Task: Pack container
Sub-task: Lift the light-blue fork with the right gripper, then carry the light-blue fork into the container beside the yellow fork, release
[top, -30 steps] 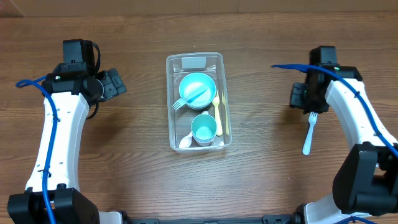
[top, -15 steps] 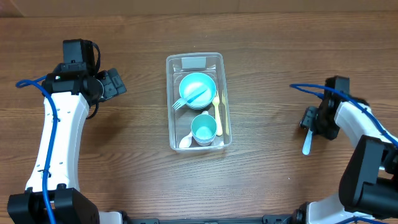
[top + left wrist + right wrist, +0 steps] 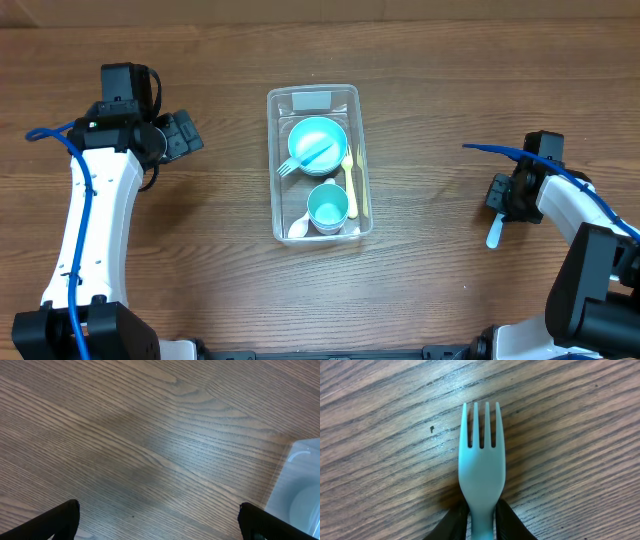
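The container (image 3: 274, 150), a clear bin with a whitish label at its far end, lies mid-table. It holds a teal bowl (image 3: 318, 140), a teal cup (image 3: 328, 207), a blue fork (image 3: 296, 164), a yellow utensil (image 3: 350, 185) and a white spoon (image 3: 298, 230). A pale blue fork (image 3: 481, 460) lies flat on the wood at the right, its handle end (image 3: 493, 236) showing. My right gripper (image 3: 481, 516) is shut on its neck, a finger pressed on each side. My left gripper (image 3: 160, 522) hangs open over bare wood, left of the container's corner (image 3: 300, 475).
The wooden table (image 3: 200, 260) carries nothing else. The left arm (image 3: 100, 200) stands along the left side and the right arm (image 3: 580, 215) along the right edge, each with a blue cable.
My right gripper has moved nearer along the fork and closed its fingers on the fork's neck. The fork lies where it was. The left arm has not moved.
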Controlling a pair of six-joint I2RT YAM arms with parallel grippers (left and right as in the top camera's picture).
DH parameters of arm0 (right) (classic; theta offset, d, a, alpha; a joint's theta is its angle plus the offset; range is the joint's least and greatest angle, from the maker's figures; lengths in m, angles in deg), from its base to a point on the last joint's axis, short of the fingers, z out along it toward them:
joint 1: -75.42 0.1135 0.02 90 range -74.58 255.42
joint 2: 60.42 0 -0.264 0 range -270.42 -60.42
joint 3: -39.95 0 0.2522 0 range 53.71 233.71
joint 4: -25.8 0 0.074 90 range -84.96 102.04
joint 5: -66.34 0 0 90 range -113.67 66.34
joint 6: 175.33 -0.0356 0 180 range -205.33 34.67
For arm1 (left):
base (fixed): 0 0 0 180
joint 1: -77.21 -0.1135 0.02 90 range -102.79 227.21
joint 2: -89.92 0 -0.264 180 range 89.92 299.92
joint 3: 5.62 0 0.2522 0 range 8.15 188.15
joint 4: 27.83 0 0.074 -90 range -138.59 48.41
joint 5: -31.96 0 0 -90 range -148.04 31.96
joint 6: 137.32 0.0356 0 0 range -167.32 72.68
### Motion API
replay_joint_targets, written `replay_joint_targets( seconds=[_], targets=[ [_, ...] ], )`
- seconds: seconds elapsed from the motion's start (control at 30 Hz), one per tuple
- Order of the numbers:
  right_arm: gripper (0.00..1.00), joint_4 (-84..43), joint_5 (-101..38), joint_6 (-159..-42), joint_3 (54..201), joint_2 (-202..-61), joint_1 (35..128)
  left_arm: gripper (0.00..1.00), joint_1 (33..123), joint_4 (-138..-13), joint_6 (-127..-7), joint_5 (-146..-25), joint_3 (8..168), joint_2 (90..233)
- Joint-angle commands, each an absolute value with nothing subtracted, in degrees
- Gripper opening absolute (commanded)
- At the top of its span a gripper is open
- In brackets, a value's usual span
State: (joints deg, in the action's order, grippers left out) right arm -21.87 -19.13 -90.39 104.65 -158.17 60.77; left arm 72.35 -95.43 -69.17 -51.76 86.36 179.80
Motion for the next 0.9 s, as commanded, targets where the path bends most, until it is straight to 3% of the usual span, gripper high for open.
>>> replay_joint_targets(
  seconds=[0.0,0.3,0.4,0.87],
  targets=[
    [0.20,-23.1,-22.5,-90.0,103.4,-159.5,60.7,1.00,72.3,-95.3,-67.9,-51.5,87.4,178.4],
    [0.16,-28.2,-22.9,-90.0,109.0,-159.5,63.0,1.00,72.3,-95.3,-67.9,-51.5,87.4,178.4],
    [0.09,-29.0,-22.4,-90.0,110.1,-159.5,64.2,1.00,72.3,-95.3,-67.9,-51.5,87.4,178.4],
    [0.06,-32.7,-24.7,-90.0,113.7,-155.7,65.7,1.00,72.3,-95.3,-67.9,-51.5,87.4,178.4]
  ],
)
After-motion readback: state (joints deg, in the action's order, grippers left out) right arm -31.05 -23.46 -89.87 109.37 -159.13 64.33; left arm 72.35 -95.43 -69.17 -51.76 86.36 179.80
